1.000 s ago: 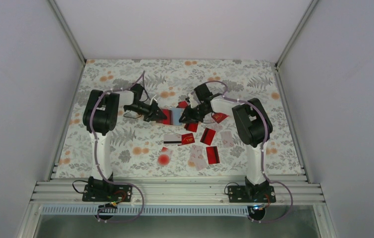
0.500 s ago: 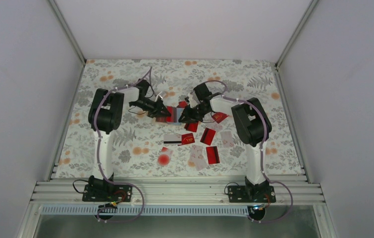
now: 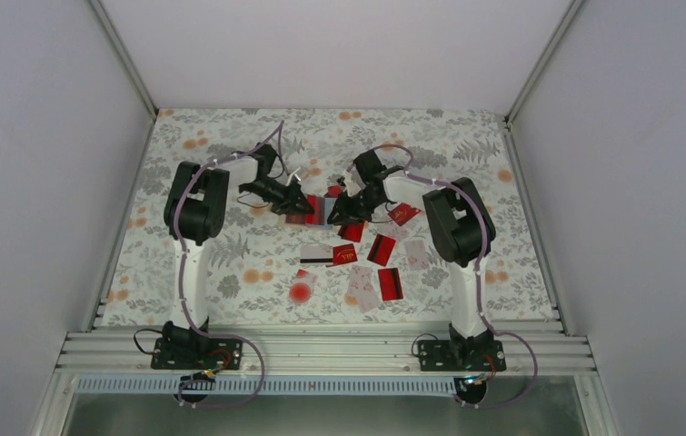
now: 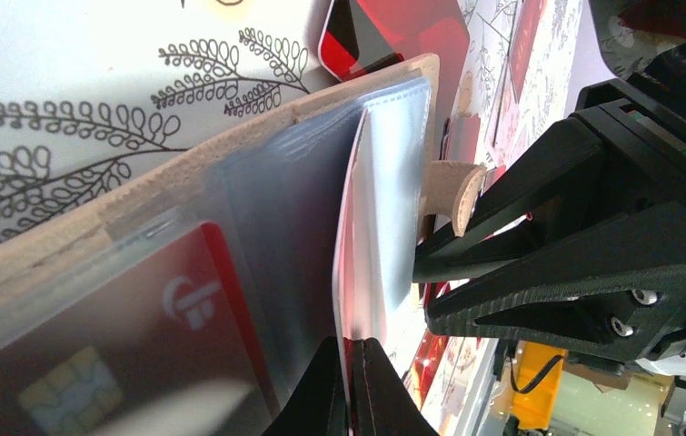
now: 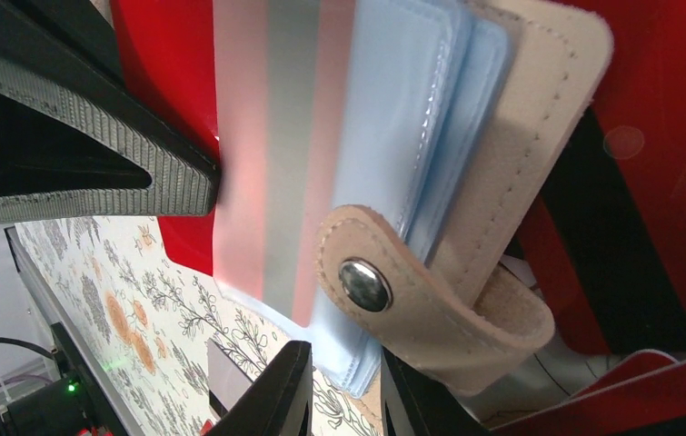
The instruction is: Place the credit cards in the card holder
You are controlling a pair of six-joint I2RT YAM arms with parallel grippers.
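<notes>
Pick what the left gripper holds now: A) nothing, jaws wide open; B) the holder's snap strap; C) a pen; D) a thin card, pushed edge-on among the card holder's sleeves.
D: in the left wrist view the left gripper's shut fingers pinch a card that runs up among the clear sleeves of the card holder, which the right gripper grips.

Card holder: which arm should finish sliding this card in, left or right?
Left. The left gripper pinches a card edge-on at the card holder sleeves, so it probably only needs to push. The right gripper is occupied clamping the holder's blue pages.
</notes>
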